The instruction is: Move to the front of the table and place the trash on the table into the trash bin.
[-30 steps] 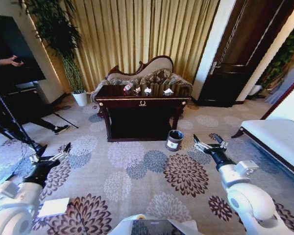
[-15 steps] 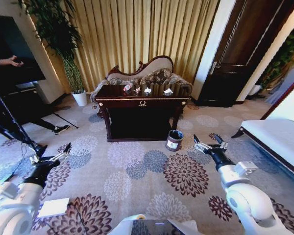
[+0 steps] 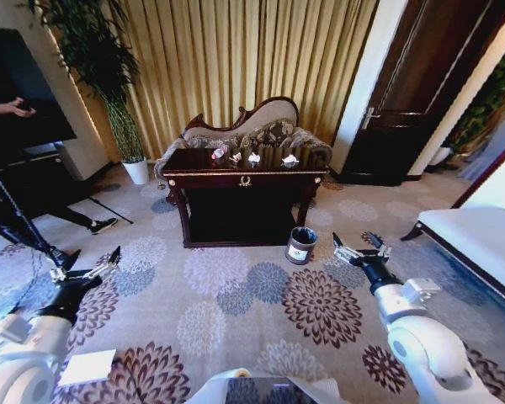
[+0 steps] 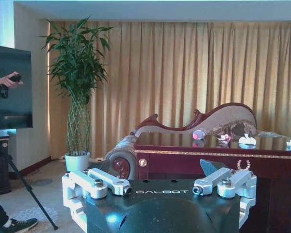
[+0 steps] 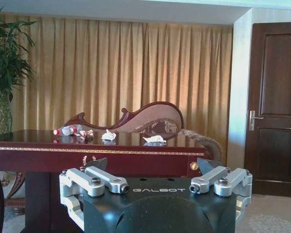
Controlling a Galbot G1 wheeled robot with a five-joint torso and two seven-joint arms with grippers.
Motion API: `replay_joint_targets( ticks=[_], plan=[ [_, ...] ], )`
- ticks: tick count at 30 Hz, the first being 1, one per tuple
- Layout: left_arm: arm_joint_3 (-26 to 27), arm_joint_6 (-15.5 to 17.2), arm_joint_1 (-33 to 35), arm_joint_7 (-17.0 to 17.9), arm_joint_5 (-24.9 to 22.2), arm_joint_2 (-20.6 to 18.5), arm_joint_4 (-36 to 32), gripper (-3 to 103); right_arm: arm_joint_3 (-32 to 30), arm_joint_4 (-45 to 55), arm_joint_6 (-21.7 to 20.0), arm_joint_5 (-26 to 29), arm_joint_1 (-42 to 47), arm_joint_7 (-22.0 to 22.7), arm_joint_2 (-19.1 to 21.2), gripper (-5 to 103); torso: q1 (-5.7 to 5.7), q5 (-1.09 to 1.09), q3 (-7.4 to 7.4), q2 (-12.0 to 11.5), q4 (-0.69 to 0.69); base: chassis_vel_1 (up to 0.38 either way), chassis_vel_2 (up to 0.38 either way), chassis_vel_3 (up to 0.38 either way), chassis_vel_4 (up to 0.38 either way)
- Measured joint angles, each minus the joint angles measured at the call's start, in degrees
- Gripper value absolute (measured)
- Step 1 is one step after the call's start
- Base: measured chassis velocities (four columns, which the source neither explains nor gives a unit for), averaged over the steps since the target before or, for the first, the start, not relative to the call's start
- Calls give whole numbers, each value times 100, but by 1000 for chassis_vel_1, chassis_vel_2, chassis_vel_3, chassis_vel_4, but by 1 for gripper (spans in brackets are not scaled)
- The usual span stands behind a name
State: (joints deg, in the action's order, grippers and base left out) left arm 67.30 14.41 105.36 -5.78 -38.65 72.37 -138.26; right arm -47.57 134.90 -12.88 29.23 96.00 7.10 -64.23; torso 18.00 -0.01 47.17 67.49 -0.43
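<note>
The dark reddish-brown table (image 3: 244, 179) with gold trim stands ahead, in front of a sofa. On its top lies the trash: a small bottle (image 3: 220, 154) with a red label at the left, then crumpled paper wads (image 3: 253, 157) and a further wad (image 3: 289, 159) at the right. The round brown trash bin (image 3: 300, 245) sits on the carpet by the table's front right leg. My left gripper (image 3: 93, 256) hangs open and empty low at the left, far from the table. My right gripper (image 3: 357, 242) is open and empty, just right of the bin. The bottle (image 5: 68, 130) and wads (image 5: 108, 136) also show beyond the right gripper (image 5: 155, 180).
A potted plant (image 3: 137, 167) in a white pot stands left of the sofa. A camera tripod (image 3: 21, 220) and a person's leg occupy the left side. A white bench (image 3: 475, 244) lies to the right and a dark door (image 3: 404, 101) behind. Patterned carpet lies open before the table.
The whole head view has shifted slightly, with the table and bin a little nearer and lower in the picture. Both arms hold the same pose.
</note>
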Motion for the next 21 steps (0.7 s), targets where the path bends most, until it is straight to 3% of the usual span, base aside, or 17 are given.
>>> replay_joint_targets(
  ticks=[21],
  plan=[
    [9,13,69,-19,-1,39,-104,100,1,-60,16,5,1,-2,-22,100,0,2,1,0,-1,-176,176,180,-178]
  ],
)
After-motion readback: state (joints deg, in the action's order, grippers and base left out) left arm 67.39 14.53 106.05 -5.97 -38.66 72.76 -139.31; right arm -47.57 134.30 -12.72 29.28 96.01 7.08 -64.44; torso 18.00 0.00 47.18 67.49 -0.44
